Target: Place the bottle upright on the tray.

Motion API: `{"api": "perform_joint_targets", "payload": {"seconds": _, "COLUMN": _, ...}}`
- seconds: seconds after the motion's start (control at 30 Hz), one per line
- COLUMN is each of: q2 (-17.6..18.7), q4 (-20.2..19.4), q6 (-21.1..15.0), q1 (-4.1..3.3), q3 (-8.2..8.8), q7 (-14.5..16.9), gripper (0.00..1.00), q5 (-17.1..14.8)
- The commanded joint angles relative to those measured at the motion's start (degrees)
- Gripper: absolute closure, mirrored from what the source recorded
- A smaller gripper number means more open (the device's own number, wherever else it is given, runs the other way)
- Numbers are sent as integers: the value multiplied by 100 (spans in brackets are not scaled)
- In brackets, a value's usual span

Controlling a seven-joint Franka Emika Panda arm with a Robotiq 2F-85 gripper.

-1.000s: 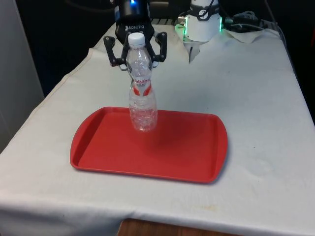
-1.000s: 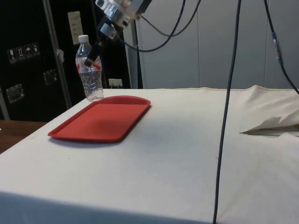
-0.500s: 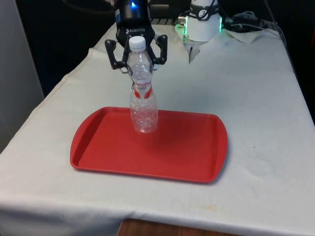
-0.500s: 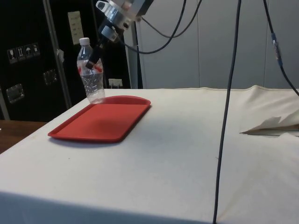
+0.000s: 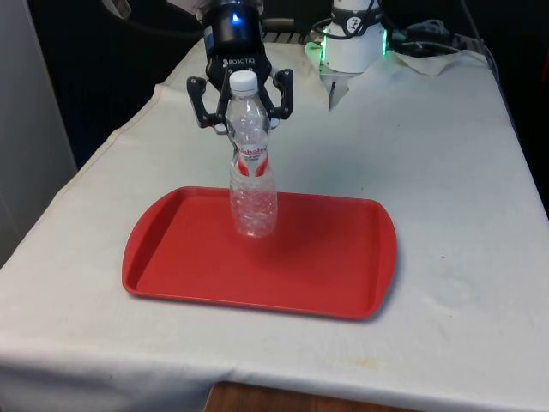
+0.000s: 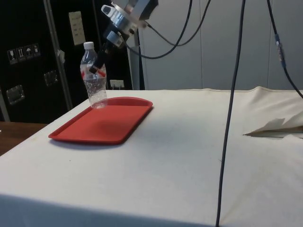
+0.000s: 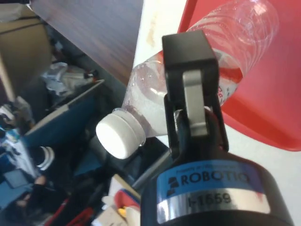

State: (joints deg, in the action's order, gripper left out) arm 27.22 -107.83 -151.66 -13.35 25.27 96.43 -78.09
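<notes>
The bottle [image 5: 250, 163] has shifted slightly since a second ago. I see it upright near the tray's [image 5: 326, 275] far edge. My gripper [image 5: 241, 96] sits closed around its middle.

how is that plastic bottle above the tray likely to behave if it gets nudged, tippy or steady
Probably tippy: the bottle is tall and narrow-based held above the red tray. It looks nearly empty, so likely light and easily shoved. Its thin, crinkled clear wall probably flexes under the pincer.
</notes>
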Motion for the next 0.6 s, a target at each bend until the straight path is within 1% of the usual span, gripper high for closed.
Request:
{"api": "perform_joint_targets", "payload": {"seconds": 0.0, "q2": -11, "q4": 17, "q6": -34, "q1": 29, "q3": -52, "q7": 246, "gripper": 66, "q5": -223}}
{"api": "perform_joint_targets", "payload": {"seconds": 0.07, "q2": 0, "q4": 6, "q6": -17, "q1": 29, "q3": -52, "q7": 384, "gripper": 66, "q5": -332}}
{"api": "perform_joint_targets", "payload": {"seconds": 0.17, "q2": 0, "q4": -17, "q6": 11, "q1": 17, "q3": -29, "q7": 458, "gripper": 66, "q5": -390}}
{"api": "perform_joint_targets", "payload": {"seconds": 0.2, "q2": 0, "q4": -17, "q6": 17, "q1": 11, "q3": -23, "q7": 458, "gripper": 66, "q5": -384}}
{"api": "perform_joint_targets", "payload": {"seconds": 0.23, "q2": 6, "q4": -46, "q6": 29, "q1": 0, "q3": -6, "q7": 395, "gripper": 66, "q5": -321}}
{"api": "perform_joint_targets", "payload": {"seconds": 0.27, "q2": 0, "q4": -23, "q6": 23, "q1": 11, "q3": -23, "q7": 447, "gripper": 66, "q5": -378}}
{"api": "perform_joint_targets", "payload": {"seconds": 0.43, "q2": 6, "q4": -34, "q6": 40, "q1": 11, "q3": -11, "q7": 418, "gripper": 66, "q5": -344}}
{"api": "perform_joint_targets", "payload": {"seconds": 0.5, "q2": 23, "q4": -34, "q6": 40, "q1": 17, "q3": -23, "q7": 453, "gripper": 66, "q5": -384}}
{"api": "perform_joint_targets", "payload": {"seconds": 0.53, "q2": 6, "q4": -52, "q6": 69, "q1": 6, "q3": -6, "q7": 395, "gripper": 66, "q5": -321}}
{"api": "perform_joint_targets", "payload": {"seconds": 0.57, "q2": 29, "q4": -40, "q6": 40, "q1": 17, "q3": -29, "q7": 464, "gripper": 66, "q5": -390}}
